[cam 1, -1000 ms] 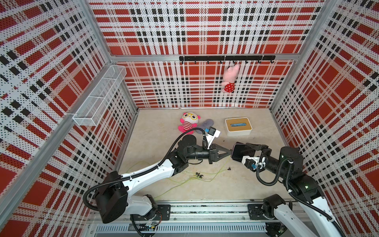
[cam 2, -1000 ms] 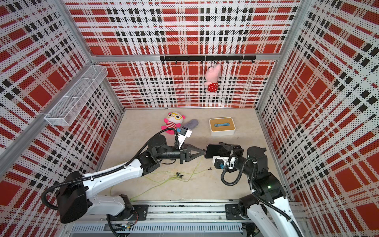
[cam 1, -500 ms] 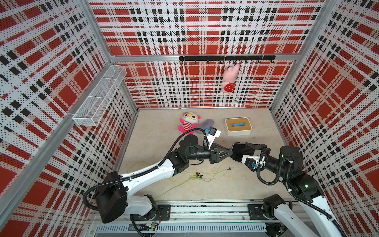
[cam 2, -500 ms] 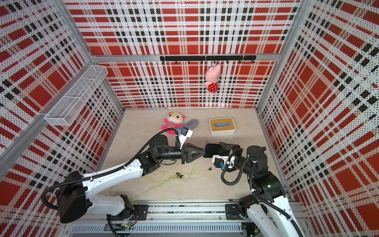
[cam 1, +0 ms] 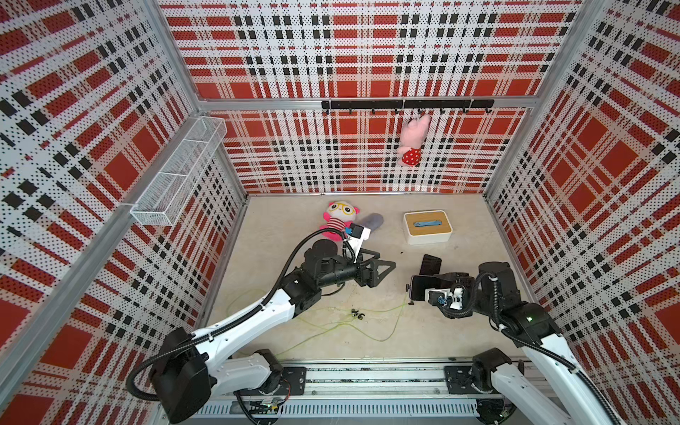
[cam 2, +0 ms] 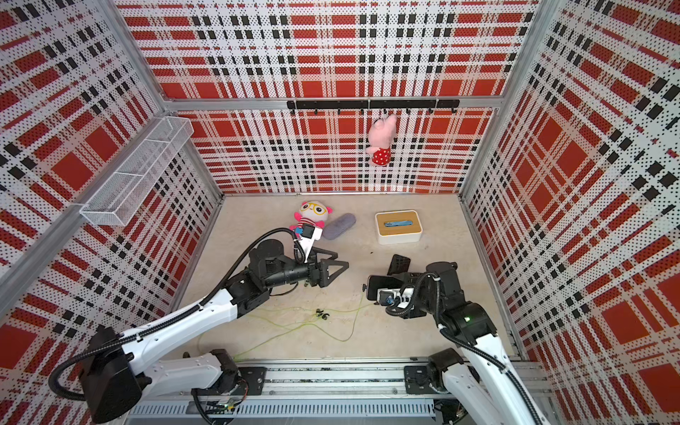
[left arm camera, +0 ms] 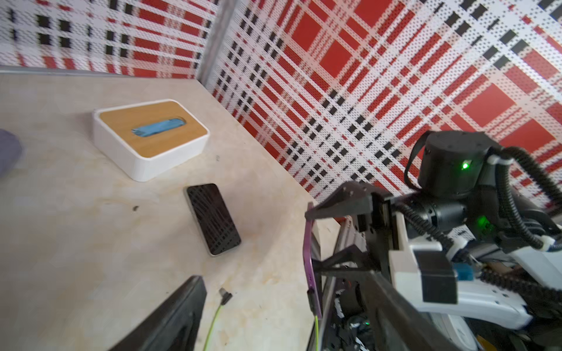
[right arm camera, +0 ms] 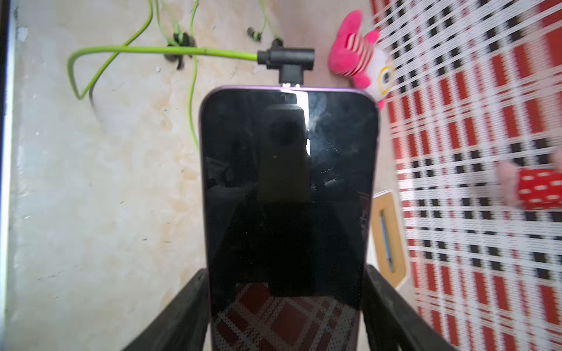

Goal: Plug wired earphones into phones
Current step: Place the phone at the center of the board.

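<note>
My right gripper is shut on one phone by its long edges and holds it above the table. A black plug with a yellow-green cable sits in that phone's end. The phone shows in both top views, and its purple edge in the left wrist view. My left gripper stands open and empty to the left of it. The second phone lies flat on the table behind. The earphones' cables and earbuds lie tangled in front. A loose plug rests on the table.
A white box with a wooden lid stands at the back right. A plush doll and a grey case lie behind my left arm. A pink plush hangs from the back rail. A wire basket is on the left wall.
My left gripper has opened, let go of the plug and drawn back to the left. The plug stays in the held phone. The right gripper has shifted slightly with the phone.
</note>
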Controlling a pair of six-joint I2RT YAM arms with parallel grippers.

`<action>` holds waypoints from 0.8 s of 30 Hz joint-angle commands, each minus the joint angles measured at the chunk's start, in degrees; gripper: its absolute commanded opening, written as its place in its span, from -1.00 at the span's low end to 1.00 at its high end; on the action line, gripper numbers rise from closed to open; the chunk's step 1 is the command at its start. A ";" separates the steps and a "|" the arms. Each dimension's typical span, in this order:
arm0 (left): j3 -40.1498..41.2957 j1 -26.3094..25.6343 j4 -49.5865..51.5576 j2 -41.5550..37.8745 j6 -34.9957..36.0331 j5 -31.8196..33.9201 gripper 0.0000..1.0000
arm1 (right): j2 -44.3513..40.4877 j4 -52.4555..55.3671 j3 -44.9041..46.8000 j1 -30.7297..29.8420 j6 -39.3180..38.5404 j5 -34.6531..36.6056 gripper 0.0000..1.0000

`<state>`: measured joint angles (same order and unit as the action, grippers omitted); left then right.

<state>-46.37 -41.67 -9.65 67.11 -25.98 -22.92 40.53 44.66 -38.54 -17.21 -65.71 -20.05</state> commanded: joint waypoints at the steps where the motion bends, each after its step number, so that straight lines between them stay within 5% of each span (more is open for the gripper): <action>1: 1.48 2.18 2.34 -0.59 4.58 6.51 0.71 | 2.19 -1.24 1.55 2.90 -0.72 -1.31 0.19; 8: 2.09 6.41 3.79 1.18 13.14 4.72 0.53 | 9.33 -0.43 6.74 8.32 -5.76 -1.30 0.18; 24: -0.08 6.66 8.42 9.33 25.65 3.91 0.26 | 22.52 -3.29 11.96 15.68 -11.65 4.71 0.25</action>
<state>-45.04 -35.29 -2.90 75.18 -3.42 -17.87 61.54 42.83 -26.55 -2.42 -74.56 -15.92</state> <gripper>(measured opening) 0.633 0.742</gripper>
